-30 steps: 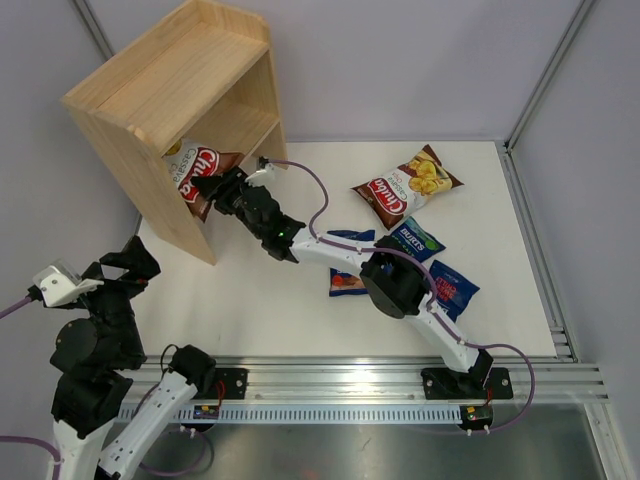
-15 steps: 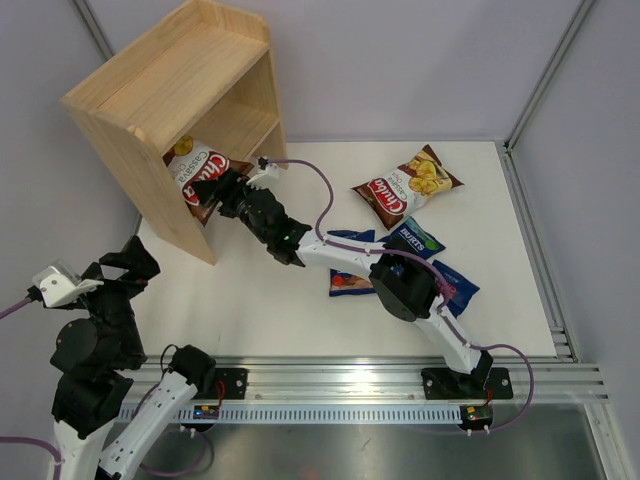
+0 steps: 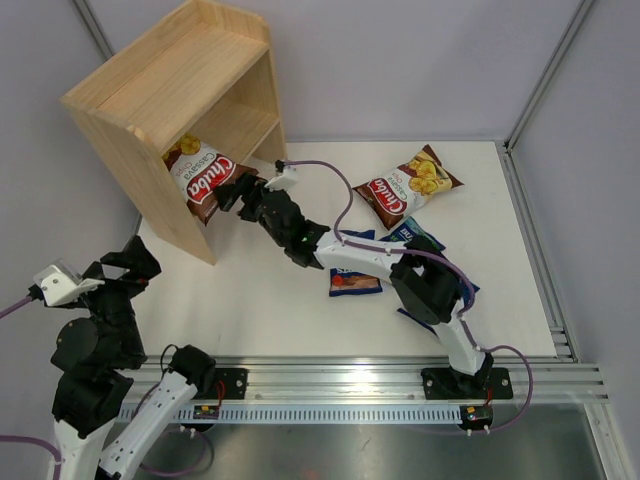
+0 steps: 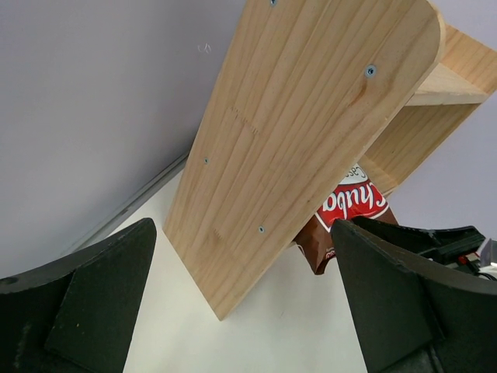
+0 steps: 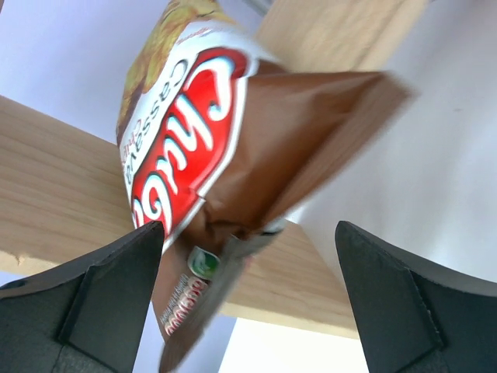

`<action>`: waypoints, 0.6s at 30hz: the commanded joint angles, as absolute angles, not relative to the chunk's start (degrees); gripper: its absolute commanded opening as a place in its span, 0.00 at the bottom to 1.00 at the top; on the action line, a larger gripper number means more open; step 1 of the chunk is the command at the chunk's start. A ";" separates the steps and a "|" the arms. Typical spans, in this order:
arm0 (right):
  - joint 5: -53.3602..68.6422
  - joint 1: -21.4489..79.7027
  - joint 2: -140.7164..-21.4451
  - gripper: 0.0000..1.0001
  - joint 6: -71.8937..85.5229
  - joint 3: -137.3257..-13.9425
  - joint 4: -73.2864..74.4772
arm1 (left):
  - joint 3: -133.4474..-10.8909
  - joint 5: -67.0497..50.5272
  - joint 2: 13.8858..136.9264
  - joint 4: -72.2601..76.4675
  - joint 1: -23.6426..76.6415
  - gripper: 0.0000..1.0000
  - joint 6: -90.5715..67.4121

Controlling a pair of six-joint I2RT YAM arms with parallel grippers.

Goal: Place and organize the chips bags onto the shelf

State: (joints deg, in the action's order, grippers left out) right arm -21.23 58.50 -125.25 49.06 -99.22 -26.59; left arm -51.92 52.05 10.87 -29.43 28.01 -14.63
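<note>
Upper left of the frame, the right gripper (image 3: 233, 190) has released the Chuba bag (image 3: 201, 176) and backed off rightward, jaws now spread. The bag leans in the lower compartment of the shelf (image 3: 170, 80). The left gripper (image 4: 242, 233), lower left, stays spread wide.

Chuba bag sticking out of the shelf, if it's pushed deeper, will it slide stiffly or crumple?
Probably crumples: the Chuba bag looks creased and puffy. Its glossy surface suggests light and slippery. It leans tilted in the shelf, so a push might tip it.
</note>
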 commanded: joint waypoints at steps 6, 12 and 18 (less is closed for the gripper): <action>-22.42 54.49 -107.86 0.99 47.29 -83.69 -31.55 | -52.29 48.61 12.04 -27.16 27.69 0.99 -14.33; -18.65 48.63 -93.53 0.99 44.91 -71.99 -20.28 | -53.26 40.88 13.53 -26.54 27.69 0.99 -13.45; -17.83 38.07 -80.53 0.99 44.75 -68.22 12.88 | -57.20 24.46 18.53 -27.68 27.69 0.99 -13.09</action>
